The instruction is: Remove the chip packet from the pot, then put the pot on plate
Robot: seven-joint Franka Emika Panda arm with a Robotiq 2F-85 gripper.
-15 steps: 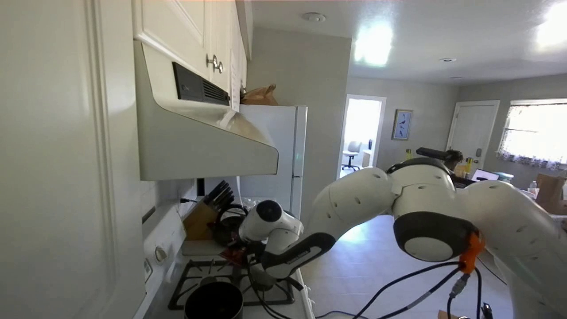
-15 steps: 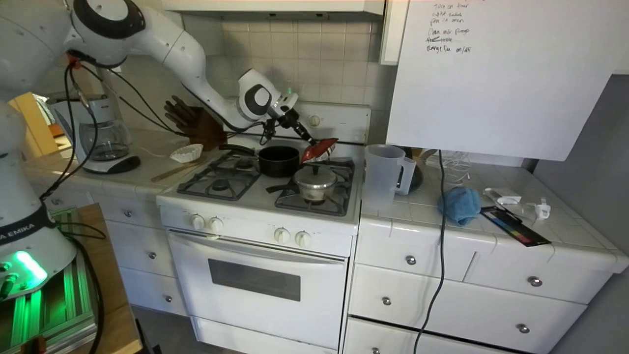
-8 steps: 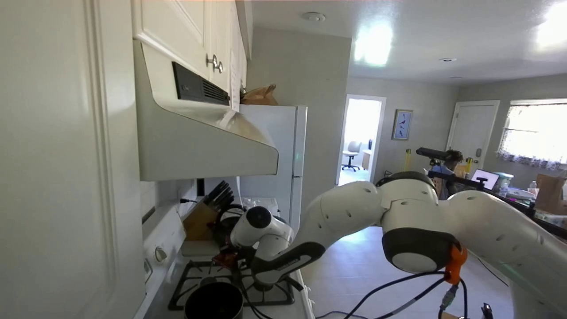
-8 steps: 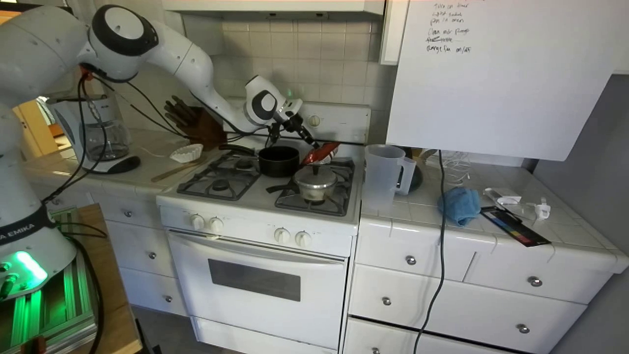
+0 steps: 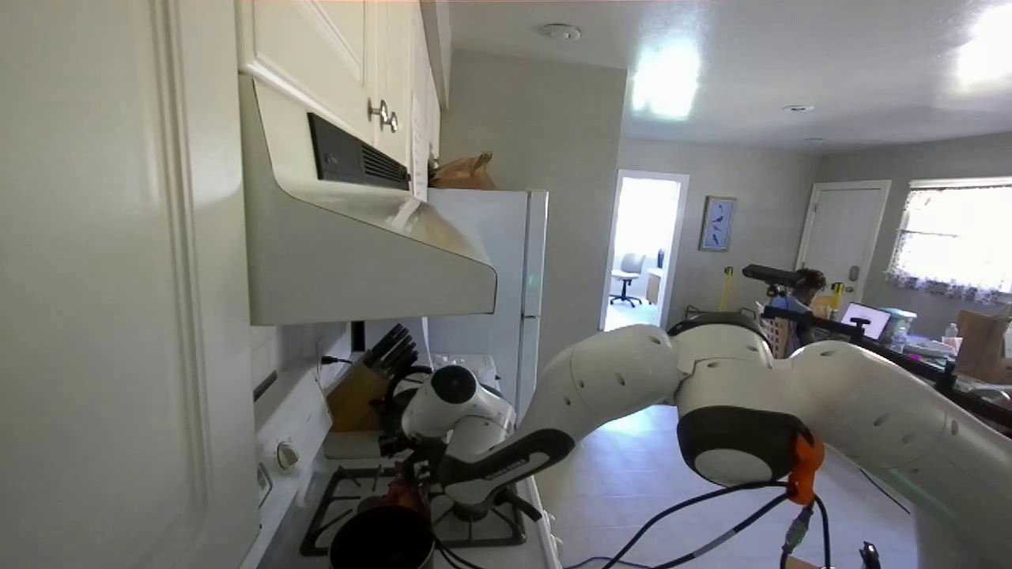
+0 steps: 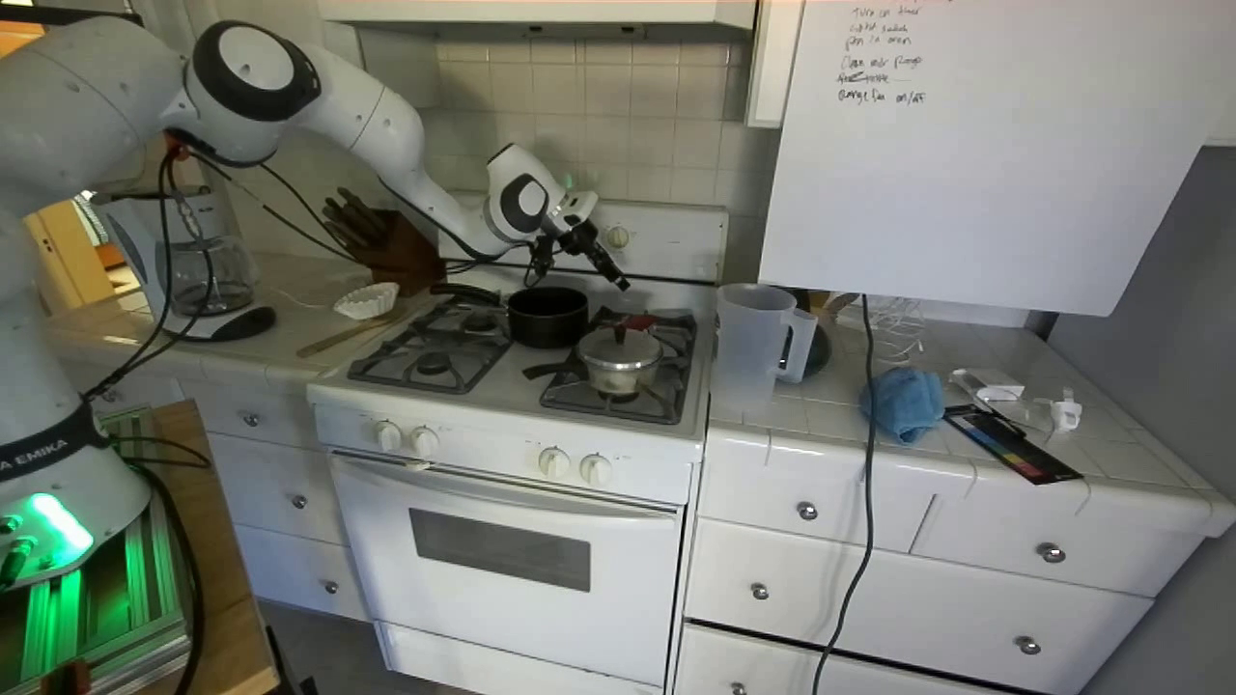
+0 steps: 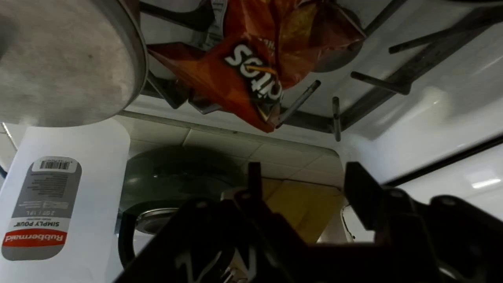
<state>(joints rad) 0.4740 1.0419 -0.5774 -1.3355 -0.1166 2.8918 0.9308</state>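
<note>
The red chip packet (image 7: 251, 74) lies crumpled on the back burner grate, text side up in the wrist view. An exterior view has only a bit of the packet (image 6: 639, 321) showing behind the lidded pot. My gripper (image 7: 302, 177) stands open, its fingers apart with nothing between them; in an exterior view the gripper (image 6: 623, 283) hovers just above the packet. A black pot (image 6: 547, 323) without a lid sits on the stove beside it; from another angle the black pot (image 5: 382, 545) looks dark inside. I cannot make out the plate.
A silver lidded pot (image 6: 620, 359) stands in front of the packet. Right of the stove are a translucent pitcher (image 6: 753, 338) and a dark kettle (image 7: 177, 184). On the left counter sit a white fluted dish (image 6: 367, 300) and a knife block (image 6: 401, 251).
The gripper was shut on the packet in the air over the grate; it has shifted slightly toward the right side of the stove and opened, and the packet has dropped onto the grate.
</note>
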